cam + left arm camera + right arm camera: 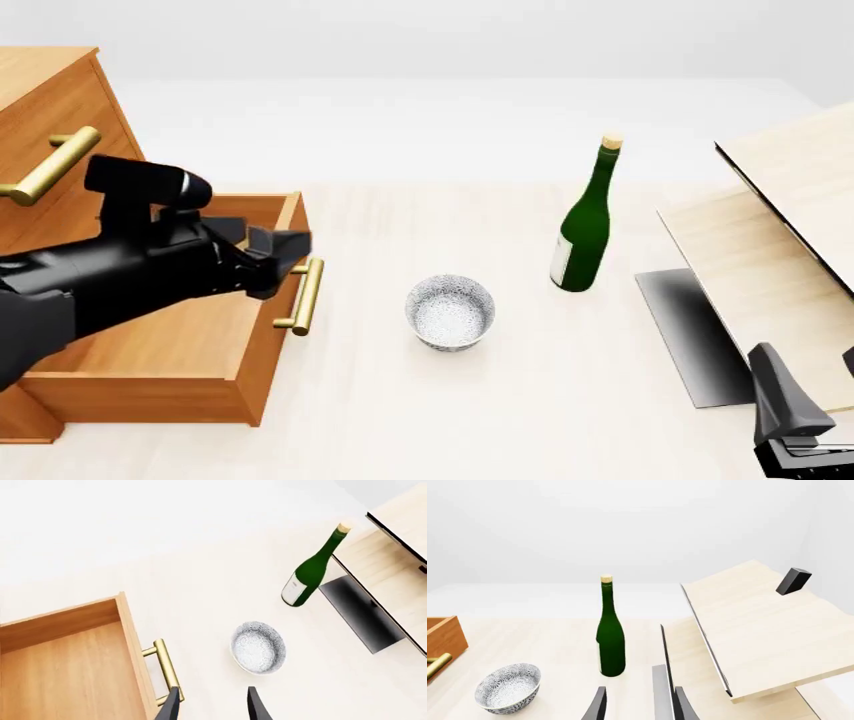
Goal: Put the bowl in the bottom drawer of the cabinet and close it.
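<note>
Beside the open bottom drawer [160, 340], bowl [450, 312] stands apart; both jaws empty, parted.

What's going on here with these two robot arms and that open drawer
The bottom drawer of the cabinet is pulled open and looks empty. The bowl sits on the table just in front of the drawer, upright, with nothing holding it. The left gripper hangs open above the drawer's front edge, near the bowl. The right gripper is open too, low at the right. A green bottle stands behind the bowl.
</note>
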`<state>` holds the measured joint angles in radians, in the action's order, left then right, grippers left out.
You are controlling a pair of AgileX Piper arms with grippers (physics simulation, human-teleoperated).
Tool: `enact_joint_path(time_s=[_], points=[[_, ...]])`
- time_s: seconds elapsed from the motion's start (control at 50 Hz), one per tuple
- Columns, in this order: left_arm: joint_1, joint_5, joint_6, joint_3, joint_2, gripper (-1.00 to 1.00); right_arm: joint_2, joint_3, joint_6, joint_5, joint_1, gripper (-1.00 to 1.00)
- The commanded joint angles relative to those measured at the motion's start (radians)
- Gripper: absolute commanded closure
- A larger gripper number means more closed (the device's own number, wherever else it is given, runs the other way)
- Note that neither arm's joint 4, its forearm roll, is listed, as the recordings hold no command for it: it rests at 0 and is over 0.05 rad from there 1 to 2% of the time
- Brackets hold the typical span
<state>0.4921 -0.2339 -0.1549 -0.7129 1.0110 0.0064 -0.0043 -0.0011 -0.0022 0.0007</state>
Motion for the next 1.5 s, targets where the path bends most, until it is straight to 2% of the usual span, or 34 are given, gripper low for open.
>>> enact_joint_path(time_s=[0.02,0.44,0.8,1.14,1.5], points=[[0.042,0.030,-0.005,-0.025,0.027,-1.00,0.000,0.000,0.000,0.000,0.000,-1.00],[0.089,0.086,-0.038,-0.058,0.093,-1.00,0.000,0.000,0.000,0.000,0.000,-1.00],[0.119,0.117,-0.084,-0.124,0.186,-1.00,0.000,0.000,0.000,0.000,0.000,-1.00],[0.148,0.185,-0.150,-0.152,0.264,-1.00,0.000,0.000,0.000,0.000,0.000,-1.00],[0.127,0.243,-0.192,-0.183,0.350,-1.00,0.000,0.000,0.000,0.000,0.000,-1.00]])
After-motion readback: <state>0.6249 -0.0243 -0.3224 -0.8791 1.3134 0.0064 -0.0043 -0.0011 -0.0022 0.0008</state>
